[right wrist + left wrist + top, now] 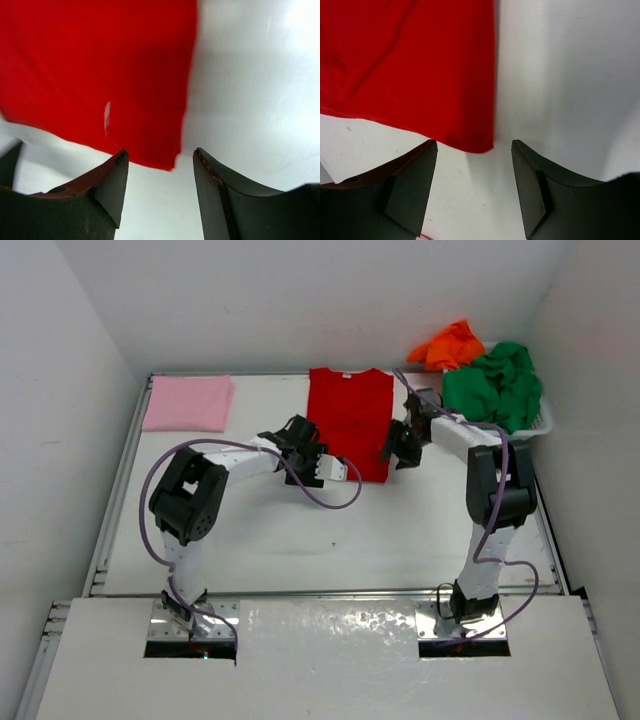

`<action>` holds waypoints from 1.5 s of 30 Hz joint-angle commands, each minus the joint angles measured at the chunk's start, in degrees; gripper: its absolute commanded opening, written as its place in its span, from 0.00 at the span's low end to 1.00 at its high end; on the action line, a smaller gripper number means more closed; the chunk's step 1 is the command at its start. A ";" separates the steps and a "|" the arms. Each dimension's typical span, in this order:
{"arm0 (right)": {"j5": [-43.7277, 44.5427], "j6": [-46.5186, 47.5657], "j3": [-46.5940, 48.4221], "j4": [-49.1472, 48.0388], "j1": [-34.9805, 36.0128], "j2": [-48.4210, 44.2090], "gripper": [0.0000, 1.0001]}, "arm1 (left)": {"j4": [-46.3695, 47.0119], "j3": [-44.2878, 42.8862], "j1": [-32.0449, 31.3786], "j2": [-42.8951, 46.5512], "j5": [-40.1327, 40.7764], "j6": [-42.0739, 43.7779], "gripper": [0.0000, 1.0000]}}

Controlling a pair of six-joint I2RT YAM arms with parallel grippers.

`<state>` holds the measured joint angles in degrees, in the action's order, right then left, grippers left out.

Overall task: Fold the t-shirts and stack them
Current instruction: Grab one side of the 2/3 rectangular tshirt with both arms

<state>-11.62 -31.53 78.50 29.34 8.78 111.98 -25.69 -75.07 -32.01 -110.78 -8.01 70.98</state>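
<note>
Since the red t-shirt (350, 425) is light, floppy cloth lying flat on the counter (270, 530) just ahead of my left fingers (412, 187) and right fingers (102, 192), both parted and empty, I'd pinch its near hem corners.

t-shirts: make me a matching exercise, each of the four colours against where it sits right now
Column one
1. pink t-shirt
2. red t-shirt
3. green t-shirt
4. orange t-shirt

Column two
A. laid flat, middle of the far side of the table
B. bunched at the far edge of the basket
C. folded, far left corner of the table
D. heaped in the basket

Pairs: 1-C, 2-A, 3-D, 4-B
</note>
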 commanded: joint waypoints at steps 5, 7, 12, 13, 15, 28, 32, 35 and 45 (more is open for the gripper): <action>-5.78 -4.94 -7.39 -8.68 0.28 0.34 0.52 | 8.11 1.32 0.02 -2.07 -1.13 2.23 0.59; -5.61 -5.47 -8.45 -9.21 0.28 1.30 0.52 | 8.81 2.81 0.02 -2.51 -0.69 2.32 0.59; -6.31 -6.88 -10.29 -10.18 0.28 2.18 0.52 | 11.54 5.72 0.02 -2.95 0.63 2.06 0.54; -6.49 -7.05 -10.38 -10.36 0.28 2.36 0.52 | 12.15 6.07 0.02 -3.04 0.98 1.36 0.52; -6.75 -7.41 -10.65 -11.32 0.28 3.15 0.51 | 13.30 6.25 0.02 -3.30 1.24 0.74 0.42; -11.23 -5.92 -13.19 -13.08 0.19 0.09 0.00 | 6.92 1.77 1.42 -1.55 -1.73 -12.86 0.00; -12.90 -2.41 -17.40 -11.16 0.63 -3.87 0.00 | 2.59 5.79 0.81 3.46 -4.21 -13.59 0.00; -12.56 0.23 -22.22 -9.22 0.89 -9.12 0.00 | 0.04 10.18 -0.77 7.94 -3.15 -14.46 0.00; -10.88 5.35 -39.53 2.82 9.85 -31.89 0.00 | -16.90 26.27 -8.59 28.76 -2.36 -19.65 0.00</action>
<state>-24.05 -28.71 43.79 25.63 16.62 86.48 -32.08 -51.72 -40.56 -87.77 -10.63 53.82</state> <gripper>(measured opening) 0.002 0.021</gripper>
